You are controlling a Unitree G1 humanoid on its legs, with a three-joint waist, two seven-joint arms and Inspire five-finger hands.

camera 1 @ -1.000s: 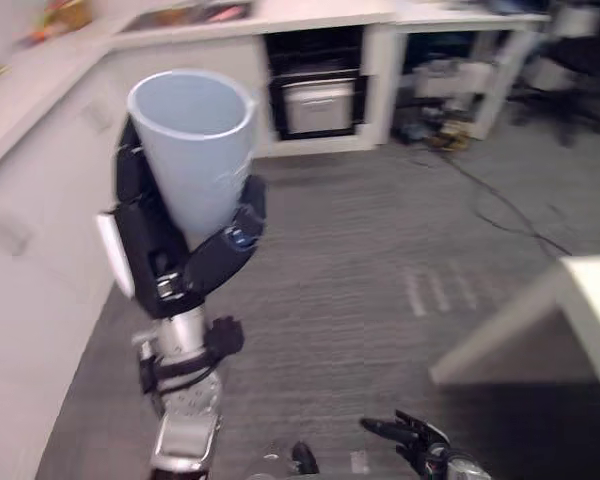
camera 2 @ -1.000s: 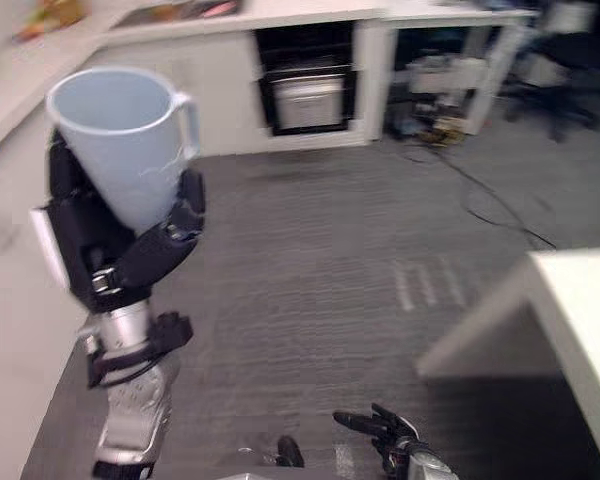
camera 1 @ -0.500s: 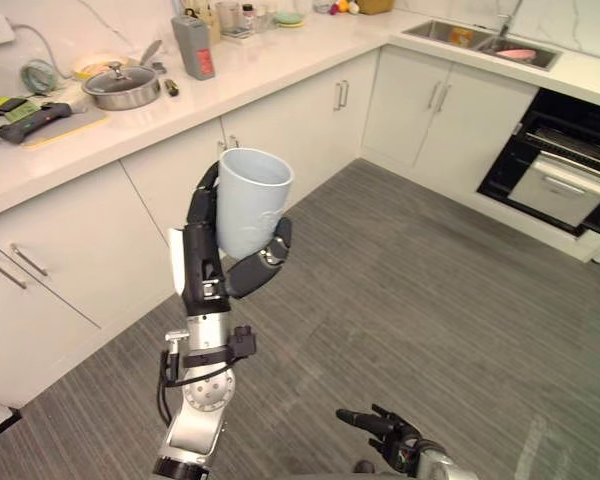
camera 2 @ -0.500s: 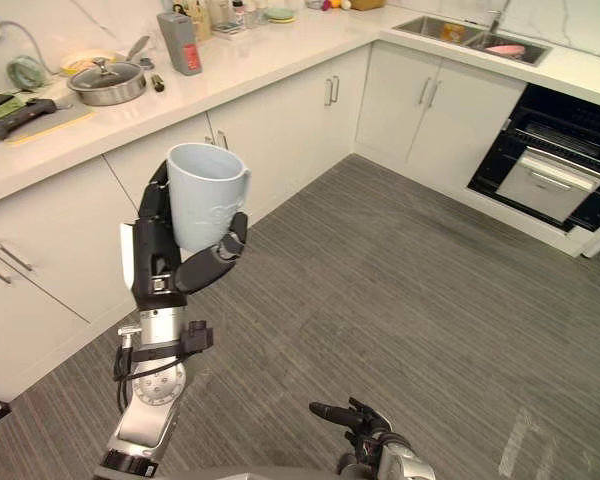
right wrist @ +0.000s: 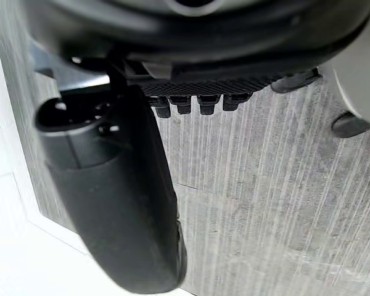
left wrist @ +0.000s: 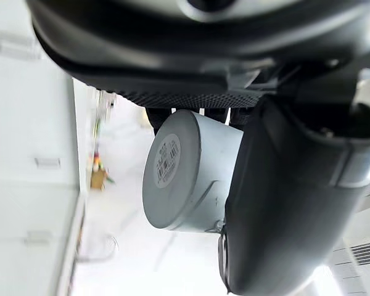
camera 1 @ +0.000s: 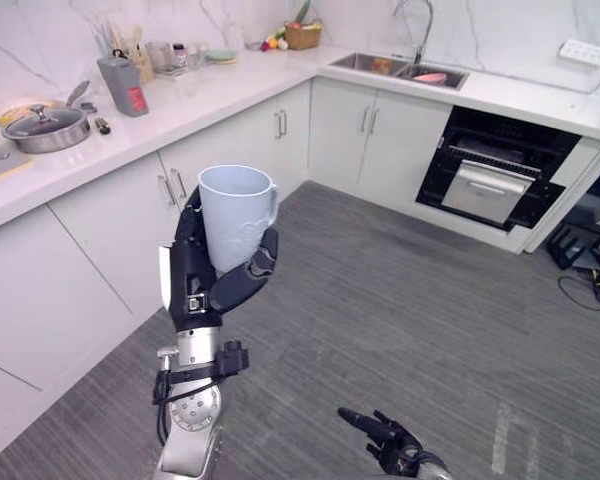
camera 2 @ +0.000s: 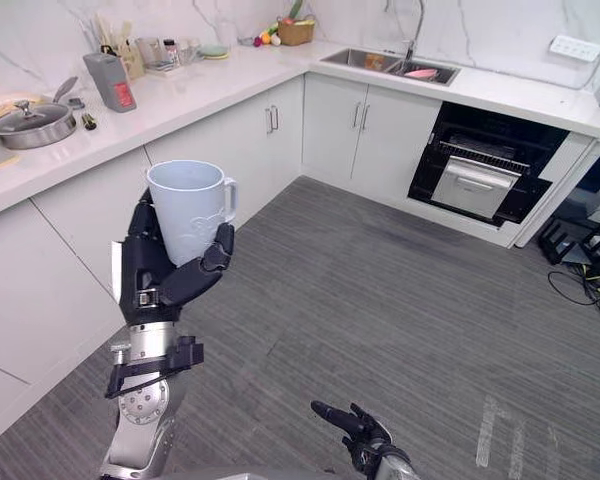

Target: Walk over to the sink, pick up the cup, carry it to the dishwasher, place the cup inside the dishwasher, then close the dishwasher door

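A pale blue-white cup (camera 1: 235, 213) with a handle is held upright, mouth up, in front of me, and my left hand (camera 1: 195, 285) is shut on it, fingers and thumb wrapped round its lower half. In the left wrist view the cup's base (left wrist: 185, 176) shows past the thumb (left wrist: 283, 197). My right hand (camera 1: 385, 440) hangs low with its fingers straight and nothing in it. The sink (camera 1: 405, 70) lies in the far counter with a pink item in it. Below and right of it is the dark dishwasher (camera 1: 485, 175), its silver door (camera 1: 480, 192) tilted open.
White cabinets (camera 1: 235, 150) run along the left and far sides under a white counter (camera 1: 180, 100). On the counter stand a lidded pan (camera 1: 40, 128), a grey box with a red label (camera 1: 123, 85) and a fruit basket (camera 1: 302, 36). Grey plank floor (camera 1: 410, 320) stretches toward the dishwasher.
The camera has swung, so the sink and dishwasher now sit lower in view. The cup stays held upright in my left hand; my right hand stays low.
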